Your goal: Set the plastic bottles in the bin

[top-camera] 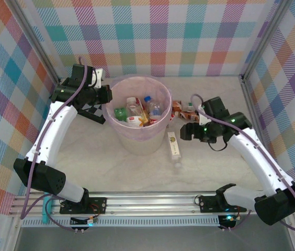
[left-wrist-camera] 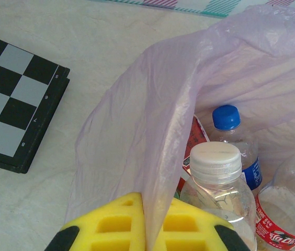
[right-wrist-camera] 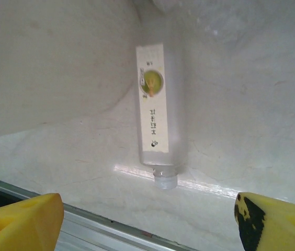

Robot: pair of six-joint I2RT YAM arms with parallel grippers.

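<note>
Clear bottle (right-wrist-camera: pixel 155 112) beside bin (top-camera: pixel 137 141): likely light, slick, squashy; take mid-body across label (right-wrist-camera: pixel 151 104). Right gripper (right-wrist-camera: pixel 147 219) jaws open; left gripper (left-wrist-camera: pixel 151 226) jaws pinching bin's bag (left-wrist-camera: pixel 152 120).

Black-and-white checkerboard (left-wrist-camera: pixel 11 99) flat on pale marbled worktop (left-wrist-camera: pixel 100 36), far-left area. Multicolour plaid walls (top-camera: pixel 152 36) on three sides. Aluminium rail (top-camera: pixel 152 201) along worktop's near edge.

The bin (top-camera: pixel 137 144) is pale pink, its bag (left-wrist-camera: pixel 152 120) lilac, the checkerboard (left-wrist-camera: pixel 11 99) black-and-white, one clear bottle (right-wrist-camera: pixel 158 110) cream-labelled (green emblem (right-wrist-camera: pixel 151 82)).
</note>
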